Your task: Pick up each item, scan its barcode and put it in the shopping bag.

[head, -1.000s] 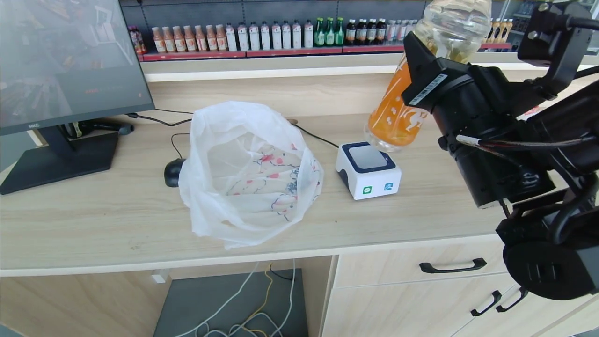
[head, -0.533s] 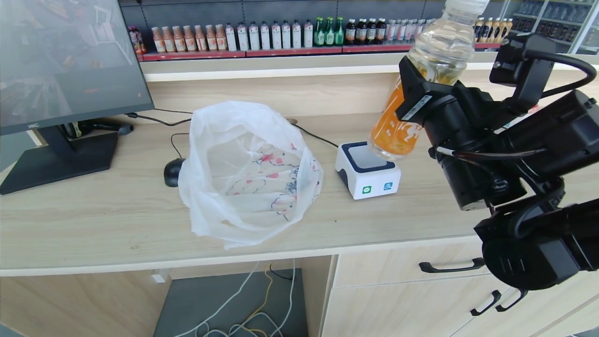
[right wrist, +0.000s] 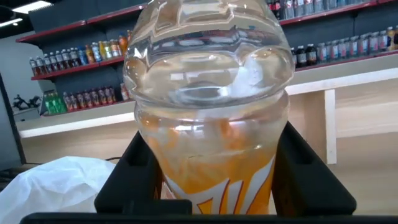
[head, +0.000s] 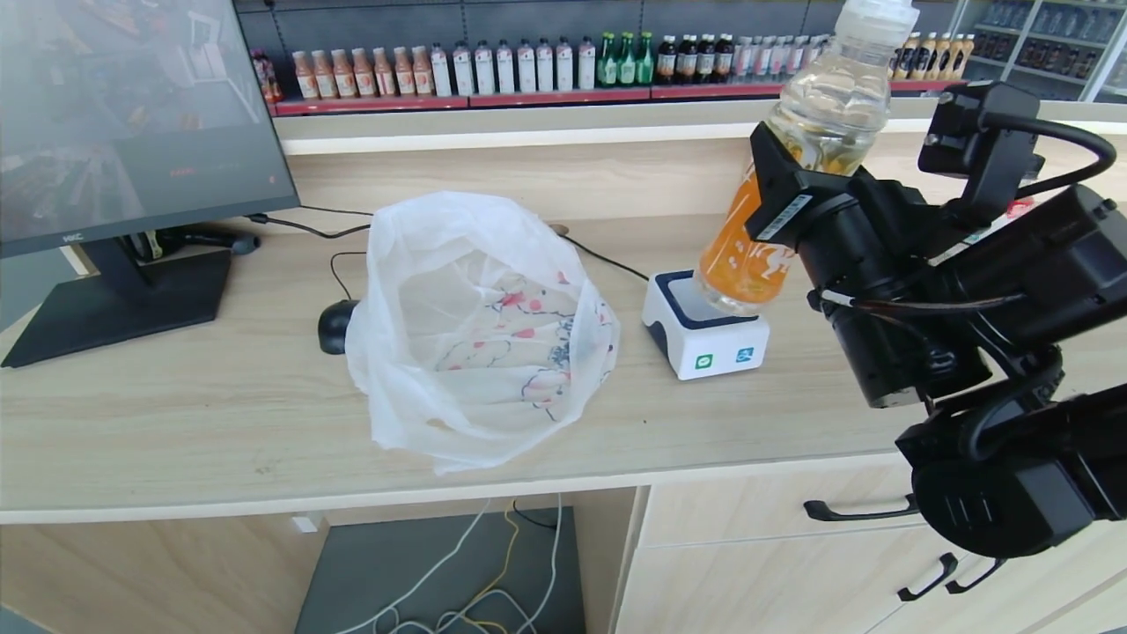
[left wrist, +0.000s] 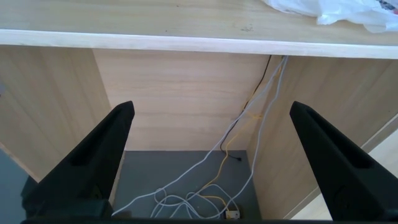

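Bottle point(head: 748, 255) of orange drink, cap up and leaning a touch, pinched round the middle by the closed fingers of the right gripper point(head: 792, 167). Same story from the wrist: bottle point(right wrist: 211, 124) wedged snug between both black fingers point(right wrist: 134, 177), no slack.

Sinks through the last second and slides in toward the scanner point(head: 704, 333). First off by its far right corner, then over the edge, now base-down right over the dark window. Touching the glass or just clear of it? Cannot tell from here. Some camera drift in the head view as well, so judging only against the scanner.

Means the scan step, plainly: lifted already, not yet bagged. Probably needs the barcode turned toward the window, and no seeing the barcode side from these angles.

Next after a read, by the look of it: up, across to the left, and down into the bag point(head: 480, 326), standing open-mouthed just beside the scanner on the counter point(head: 176, 414). Worth watching the tilt and the soft bag rim on the way in.

Over on the other side, left gripper point(left wrist: 211, 162) hanging below the counter's front edge, fingers spread wide, holding nothing, above loose cables point(left wrist: 205, 193) on the floor.
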Controlling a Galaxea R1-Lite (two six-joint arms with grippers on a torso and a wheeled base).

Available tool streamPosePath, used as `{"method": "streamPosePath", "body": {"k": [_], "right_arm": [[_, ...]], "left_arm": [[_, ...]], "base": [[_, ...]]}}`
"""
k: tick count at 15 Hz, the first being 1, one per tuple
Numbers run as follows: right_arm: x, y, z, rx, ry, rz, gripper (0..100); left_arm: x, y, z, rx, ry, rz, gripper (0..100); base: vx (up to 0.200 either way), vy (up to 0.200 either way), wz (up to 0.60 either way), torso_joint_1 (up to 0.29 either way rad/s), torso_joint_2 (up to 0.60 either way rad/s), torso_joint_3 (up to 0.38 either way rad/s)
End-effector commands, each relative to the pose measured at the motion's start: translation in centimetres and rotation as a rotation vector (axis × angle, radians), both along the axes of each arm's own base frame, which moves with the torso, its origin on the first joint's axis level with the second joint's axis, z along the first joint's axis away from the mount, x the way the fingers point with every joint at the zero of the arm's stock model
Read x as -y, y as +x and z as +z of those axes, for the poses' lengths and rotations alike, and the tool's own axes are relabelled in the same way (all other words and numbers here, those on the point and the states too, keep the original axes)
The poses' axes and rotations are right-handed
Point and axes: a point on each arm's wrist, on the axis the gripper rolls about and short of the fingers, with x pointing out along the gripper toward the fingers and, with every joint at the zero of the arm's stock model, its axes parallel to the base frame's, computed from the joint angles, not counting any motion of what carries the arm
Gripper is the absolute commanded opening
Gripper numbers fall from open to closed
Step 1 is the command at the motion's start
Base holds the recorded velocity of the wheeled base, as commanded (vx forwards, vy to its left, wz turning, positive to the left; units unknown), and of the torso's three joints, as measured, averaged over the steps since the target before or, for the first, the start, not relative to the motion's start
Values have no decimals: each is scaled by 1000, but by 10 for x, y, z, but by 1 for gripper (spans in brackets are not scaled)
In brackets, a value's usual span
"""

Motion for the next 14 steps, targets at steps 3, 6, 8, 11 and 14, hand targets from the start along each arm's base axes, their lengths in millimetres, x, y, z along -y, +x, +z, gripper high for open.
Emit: {"method": "streamPosePath", "body": {"k": [3,6,8,11,14], "right_arm": [[3,-5,5,11,9,4,0],[3,-7,7,14,12,7,0],[3,-8,7,16,12,9,0],[3,-8,7,16,12,10,0],[3,-11,1,-6,-2,12,0]], "left_arm": [[0,0,0,0,-2,1,100],[0,0,0,0,-2,1,100],[0,0,0,0,0,1,100],[0,0,0,0,-2,1,100],[0,0,0,0,3,1,100]], "base": [[0,200,0,7,2,-2],[0,200,0,1,1,2],[0,200,0,2,2,2],[0,200,0,-1,2,-1],[0,133,0,-2,2,0]]}}
